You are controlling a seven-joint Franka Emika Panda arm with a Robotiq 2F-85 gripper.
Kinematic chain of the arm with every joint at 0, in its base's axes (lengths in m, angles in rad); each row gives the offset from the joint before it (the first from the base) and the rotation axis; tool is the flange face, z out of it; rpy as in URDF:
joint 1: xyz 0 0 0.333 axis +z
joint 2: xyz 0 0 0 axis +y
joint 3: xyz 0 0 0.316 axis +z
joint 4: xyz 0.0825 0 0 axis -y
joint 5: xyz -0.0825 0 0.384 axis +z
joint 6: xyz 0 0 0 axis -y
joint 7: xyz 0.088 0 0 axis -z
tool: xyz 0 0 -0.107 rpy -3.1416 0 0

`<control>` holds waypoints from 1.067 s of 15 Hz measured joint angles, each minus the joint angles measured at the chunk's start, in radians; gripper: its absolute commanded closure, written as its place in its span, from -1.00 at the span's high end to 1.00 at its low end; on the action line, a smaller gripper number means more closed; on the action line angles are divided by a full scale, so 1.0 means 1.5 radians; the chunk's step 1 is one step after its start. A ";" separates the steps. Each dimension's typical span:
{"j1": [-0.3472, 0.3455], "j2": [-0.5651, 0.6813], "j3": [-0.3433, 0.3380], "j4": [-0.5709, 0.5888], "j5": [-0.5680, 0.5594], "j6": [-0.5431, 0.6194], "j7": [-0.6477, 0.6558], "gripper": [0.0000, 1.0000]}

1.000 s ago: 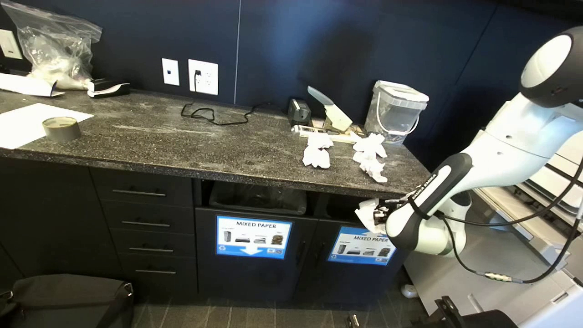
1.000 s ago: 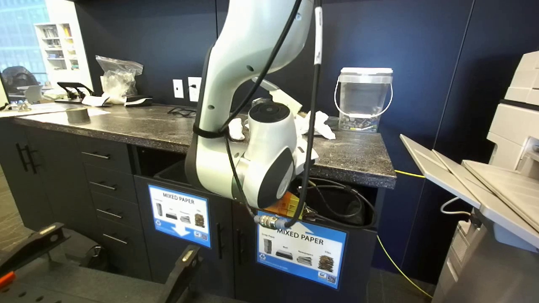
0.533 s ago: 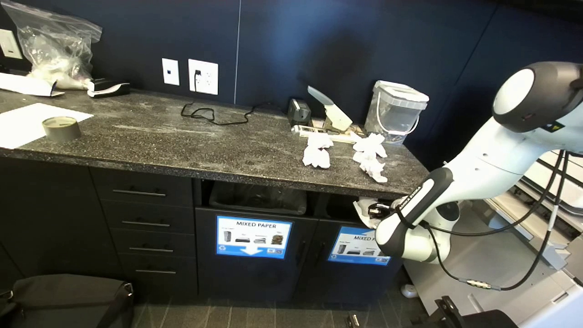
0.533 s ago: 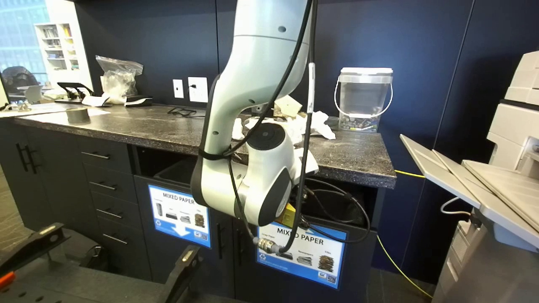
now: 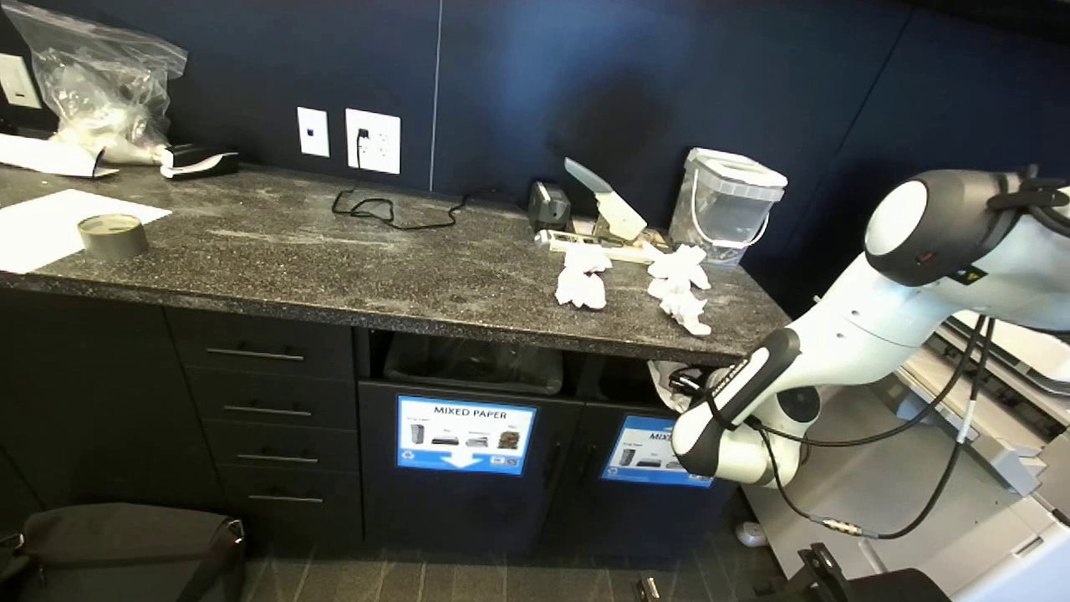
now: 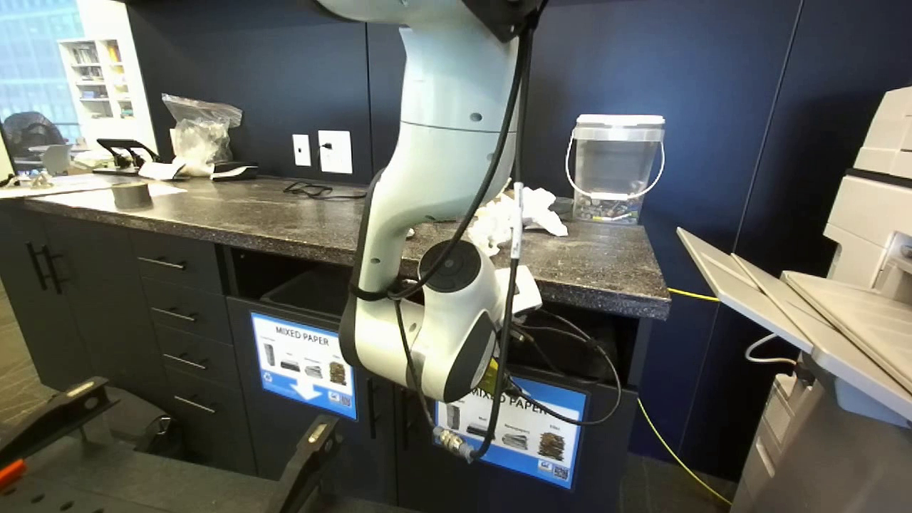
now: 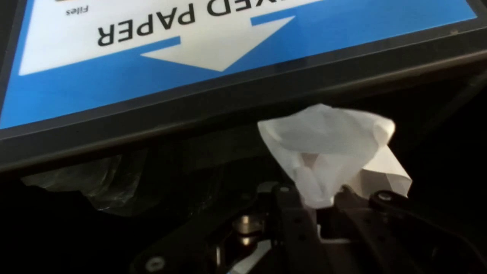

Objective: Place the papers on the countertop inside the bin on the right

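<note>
My gripper [image 7: 315, 194] is shut on a crumpled white paper [image 7: 323, 140], which flares out past the fingertips. In the wrist view this paper is over the dark opening behind the top edge of the bin front, which carries a blue MIXED PAPER label [image 7: 228, 49]. An exterior view puts the held paper [image 5: 662, 386] just under the countertop edge, at the slot of the right-hand bin [image 5: 635, 518]; how deep it reaches I cannot tell. More crumpled papers [image 5: 581, 284] lie on the speckled countertop [image 5: 376, 267], with another cluster of papers [image 5: 681, 284] near its right end.
A left-hand bin [image 5: 468, 510] has its own label and slot. At the counter's back stand a translucent tub [image 5: 727, 205] and a stapler-like tool [image 5: 614, 209]. A tape roll [image 5: 113, 237] is far left. A printer [image 6: 855, 285] flanks the counter's right end.
The arm has come down, its upper links sinking in both exterior views. My gripper, still holding the paper, has shifted slightly toward the right-hand bin's slot. The papers on the countertop stay put.
</note>
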 measured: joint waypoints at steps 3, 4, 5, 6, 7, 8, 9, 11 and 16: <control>0.009 0.029 -0.001 0.047 0.004 -0.002 0.008 -0.73; 0.012 0.038 -0.001 0.063 0.004 -0.003 0.013 -0.73; 0.014 0.047 -0.001 0.077 0.004 -0.004 0.016 -0.73; 0.015 0.055 -0.001 0.090 0.004 -0.005 0.018 -0.73; 0.017 0.063 -0.001 0.103 0.004 -0.006 0.020 -0.73; 0.018 0.070 -0.001 0.115 0.004 -0.007 0.021 -0.73; 0.019 0.076 -0.001 0.126 0.004 -0.007 0.022 -0.74; 0.022 0.086 -0.001 0.144 0.004 -0.010 0.024 -0.24; 0.033 0.096 -0.004 0.168 0.018 -0.038 0.025 0.20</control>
